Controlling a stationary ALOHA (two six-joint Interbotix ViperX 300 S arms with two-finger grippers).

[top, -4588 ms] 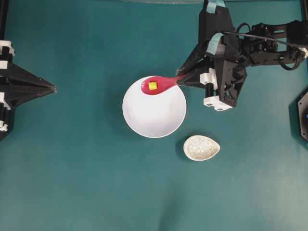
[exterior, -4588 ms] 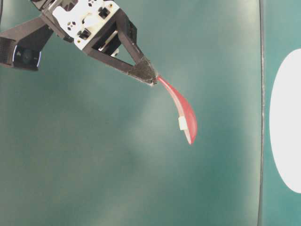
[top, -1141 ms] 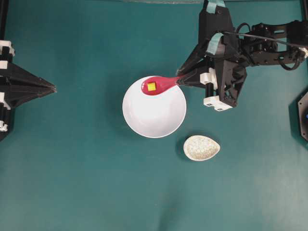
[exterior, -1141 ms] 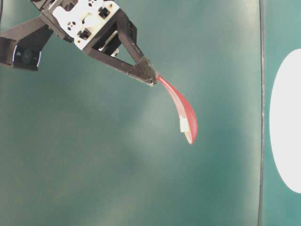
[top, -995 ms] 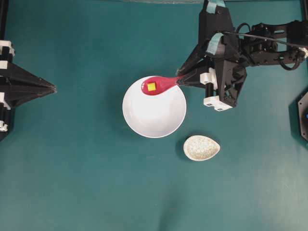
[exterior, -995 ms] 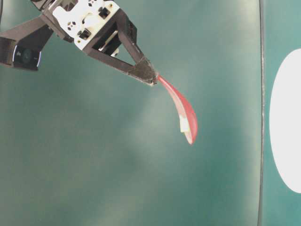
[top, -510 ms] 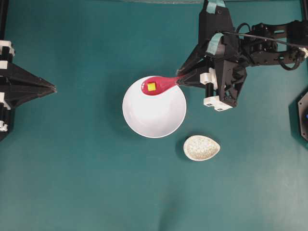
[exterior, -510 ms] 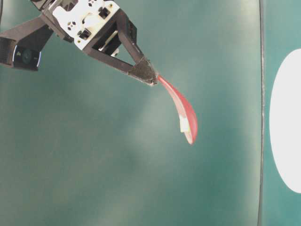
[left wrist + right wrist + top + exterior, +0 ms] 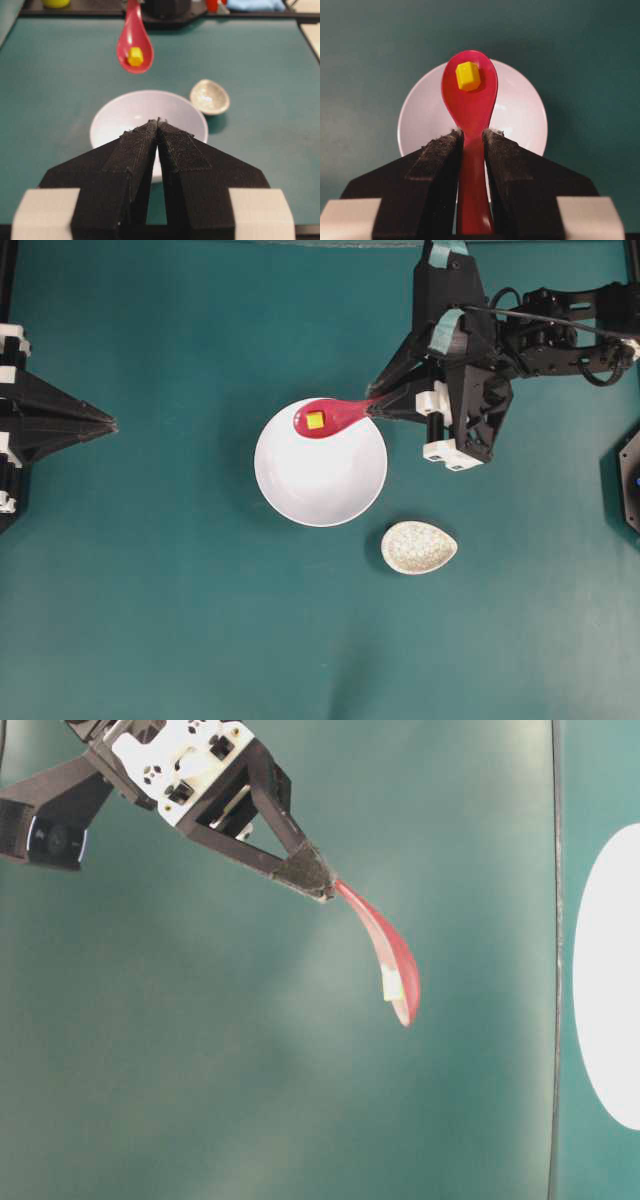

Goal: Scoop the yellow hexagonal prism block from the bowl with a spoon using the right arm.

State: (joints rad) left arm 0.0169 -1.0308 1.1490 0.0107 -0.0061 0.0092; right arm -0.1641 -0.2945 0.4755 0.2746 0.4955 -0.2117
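The yellow hexagonal prism block (image 9: 315, 420) (image 9: 468, 76) (image 9: 134, 56) lies in the pink-red spoon (image 9: 330, 417) (image 9: 470, 100) (image 9: 134, 45) (image 9: 385, 955). The spoon hangs in the air above the far rim of the white bowl (image 9: 320, 475) (image 9: 520, 115) (image 9: 135, 112). My right gripper (image 9: 372, 408) (image 9: 473, 134) (image 9: 322, 888) is shut on the spoon's handle, up and to the right of the bowl. My left gripper (image 9: 112, 423) (image 9: 157, 121) rests shut at the left edge, its tips touching with nothing between them. The bowl looks empty inside.
A small speckled beige oval rest (image 9: 418, 547) (image 9: 210, 97) lies on the teal table (image 9: 180, 620) just below and right of the bowl. Dark equipment (image 9: 630, 480) stands at the right edge.
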